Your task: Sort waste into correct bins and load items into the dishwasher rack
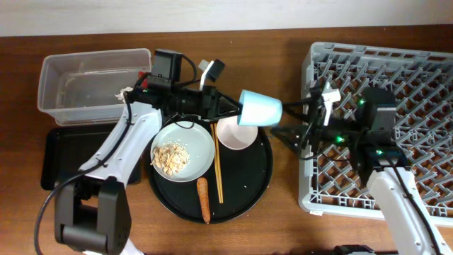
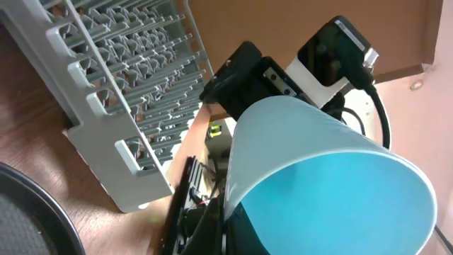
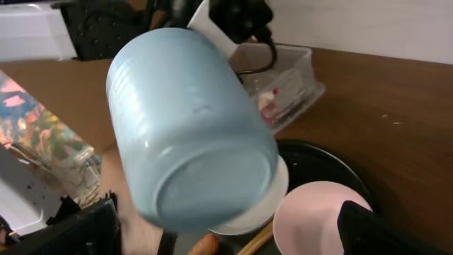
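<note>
My left gripper [image 1: 233,110] is shut on the rim of the small blue cup [image 1: 260,108] and holds it on its side in the air, above the round tray's right edge. One finger is inside the cup in the left wrist view [image 2: 237,230]. My right gripper [image 1: 282,120] is open, its fingers either side of the cup's base [image 3: 198,142], not touching. The white bowl [image 1: 236,133], the plate [image 1: 182,151] with beige scraps [image 1: 172,157], the chopsticks [image 1: 216,166] and the carrot [image 1: 204,199] lie on the round black tray [image 1: 258,180]. The grey rack [image 1: 410,106] stands at the right.
The clear tub [image 1: 92,85] stands at the back left, with a white and red scrap inside near its right wall [image 3: 269,99]. The shallow black tray [image 1: 53,159] lies in front of it. My right arm reaches out over the rack's left edge.
</note>
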Controlling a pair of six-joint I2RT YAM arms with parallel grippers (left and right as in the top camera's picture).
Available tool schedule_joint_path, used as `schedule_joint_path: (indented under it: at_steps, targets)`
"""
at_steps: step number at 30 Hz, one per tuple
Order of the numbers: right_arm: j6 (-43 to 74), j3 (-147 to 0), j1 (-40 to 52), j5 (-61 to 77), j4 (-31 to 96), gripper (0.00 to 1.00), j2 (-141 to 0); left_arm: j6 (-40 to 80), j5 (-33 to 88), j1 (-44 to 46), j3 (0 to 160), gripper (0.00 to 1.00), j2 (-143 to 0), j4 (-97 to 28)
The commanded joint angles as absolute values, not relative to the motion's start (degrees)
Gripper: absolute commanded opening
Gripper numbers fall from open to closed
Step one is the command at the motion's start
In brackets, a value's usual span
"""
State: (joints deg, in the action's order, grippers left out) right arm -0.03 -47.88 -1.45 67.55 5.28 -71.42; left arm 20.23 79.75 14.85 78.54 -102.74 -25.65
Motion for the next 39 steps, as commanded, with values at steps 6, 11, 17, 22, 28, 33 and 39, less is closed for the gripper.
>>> schedule_joint_path:
  at_steps: [6,11,17,22,28,33,39]
  targets:
    - [0.2,-48.8,-1.9,72.7,1.3,0.98,-71.5,20.2,81.7,19.9,79.0,0.0,-102.0,-25.6]
    - [0.3,-48.8,0.7,82.3,-1.1,0.86,-71.5,20.2,81.2,20.6,79.0,0.0,-102.0,-25.5]
    - [0.3,-48.8,1.2,81.6,-1.1,0.67,-71.6,20.2,81.2,20.6,79.0,0.0,-102.0,-25.5]
    - [0.5,-48.8,1.2,78.4,0.4,0.54,-71.6,17.0,71.9,20.3,79.0,0.37,-102.0,-25.9]
    - [0.5,-50.2,0.2,51.8,19.2,0.49,-71.4,5.9,24.4,8.6,79.0,0.45,-96.8,-52.1]
    - [0.4,-66.3,-9.4,25.9,52.8,0.49,-71.3,5.0,18.9,-0.8,79.0,0.47,-91.2,-58.6]
    - [1.9,-75.2,-29.4,4.5,65.7,0.5,-71.8,5.0,16.5,-1.3,79.0,0.46,-91.2,-60.1]
